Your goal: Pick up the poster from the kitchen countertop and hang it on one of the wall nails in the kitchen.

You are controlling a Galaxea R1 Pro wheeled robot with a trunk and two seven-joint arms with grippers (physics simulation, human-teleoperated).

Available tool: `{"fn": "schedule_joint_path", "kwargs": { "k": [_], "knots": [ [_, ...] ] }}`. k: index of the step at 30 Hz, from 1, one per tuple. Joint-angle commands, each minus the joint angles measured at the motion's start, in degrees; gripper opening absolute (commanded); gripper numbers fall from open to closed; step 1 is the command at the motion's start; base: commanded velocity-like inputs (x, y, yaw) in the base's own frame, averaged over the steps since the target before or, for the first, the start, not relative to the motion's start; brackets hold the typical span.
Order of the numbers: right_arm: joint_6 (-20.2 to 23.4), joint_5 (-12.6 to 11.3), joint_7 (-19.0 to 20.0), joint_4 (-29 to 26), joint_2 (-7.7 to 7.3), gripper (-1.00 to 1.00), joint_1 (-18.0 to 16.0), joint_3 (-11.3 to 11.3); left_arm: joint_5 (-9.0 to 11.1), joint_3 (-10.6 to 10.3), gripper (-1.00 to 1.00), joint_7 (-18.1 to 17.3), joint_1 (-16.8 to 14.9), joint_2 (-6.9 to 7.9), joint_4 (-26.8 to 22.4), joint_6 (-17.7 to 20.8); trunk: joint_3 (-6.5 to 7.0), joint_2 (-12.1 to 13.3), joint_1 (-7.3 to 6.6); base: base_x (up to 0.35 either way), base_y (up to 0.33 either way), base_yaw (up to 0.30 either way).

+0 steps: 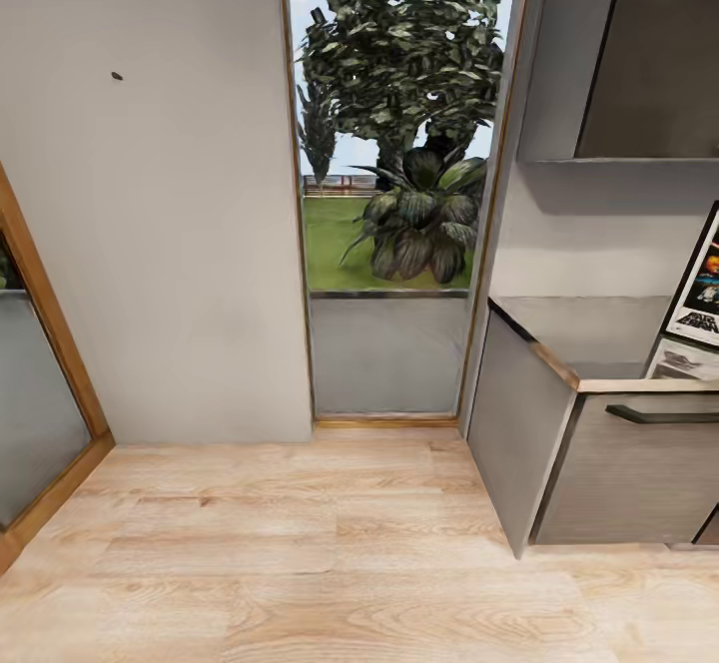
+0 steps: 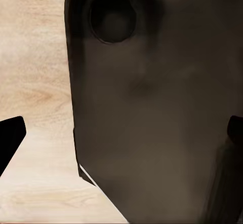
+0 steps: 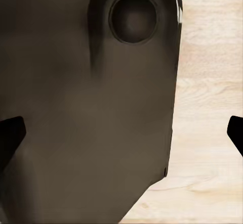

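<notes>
At the far right of the head view: poster [image 1: 702, 294], upright on the bench [image 1: 599, 333], untouched. Wall nail [image 1: 117, 76] on grey wall, well apart. Step: approach. Left gripper [image 2: 121, 133], right gripper [image 3: 121, 130]: fingertips spread, empty. Next: close on the bench.

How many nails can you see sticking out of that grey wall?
1. A single small dark nail sits high on the grey wall, left of the tall window. More may be on walls outside the picture.
</notes>
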Motion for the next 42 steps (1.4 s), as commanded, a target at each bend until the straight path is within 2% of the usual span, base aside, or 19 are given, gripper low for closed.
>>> {"fn": "schedule_joint_path", "kwargs": {
  "k": [1, 3, 27, 29, 38, 39, 42],
  "knots": [
    [0.0, 0.0, 0.0, 0.0, 0.0, 1.0, 0.0, 0.0, 0.0, 0.0, 1.0, 0.0, 0.0, 0.0, 0.0, 0.0, -0.03, 0.0, 0.0, 0.0, 0.0, 0.0],
    [0.7, -0.2, 0.0, -0.1, -0.04, 1.0, -0.1, -0.2, 0.2, -0.1, 1.0, -0.7, -0.3, -0.44, 0.0, -0.1, -0.03, 0.0, 0.0, 0.0, 0.0, 0.0],
    [1.2, -0.2, 0.0, -0.1, -0.06, 1.0, -0.1, -0.2, 0.2, -0.1, 1.0, -1.0, -0.3, -0.44, -0.1, -0.1, -0.03, 0.0, 0.0, 0.0, 0.0, 0.0],
    [0.8, -0.2, 0.0, -0.6, -0.21, 1.0, -0.8, -0.3, 0.1, 0.2, 1.0, -0.8, 0.4, -0.9, -0.7, -0.1, -0.03, 0.0, 0.0, 0.0, 0.0, 0.0],
    [-2.0, 0.0, -0.1, -3.5, -0.51, 1.0, -3.7, -0.3, -0.1, 0.4, 1.0, -0.5, 3.3, -0.28, -3.6, -0.1, -0.03, 0.0, 0.0, 0.0, 0.0, 0.0],
    [-10.1, 0.0, -0.1, -25.7, -0.51, 1.0, -5.9, -0.3, -0.1, 0.4, 1.0, -0.5, 4.2, -0.24, -35.9, -0.1, -0.03, 0.0, 0.0, 0.0, 0.0, 0.0],
    [-10.4, 0.1, -0.1, -26.8, -0.54, 1.0, -5.9, -0.2, -0.1, 0.6, 1.0, -0.5, 4.3, -0.2, -37.5, -0.1, -0.03, 0.0, 0.0, 0.0, 0.0, 0.0]
  ]
}}
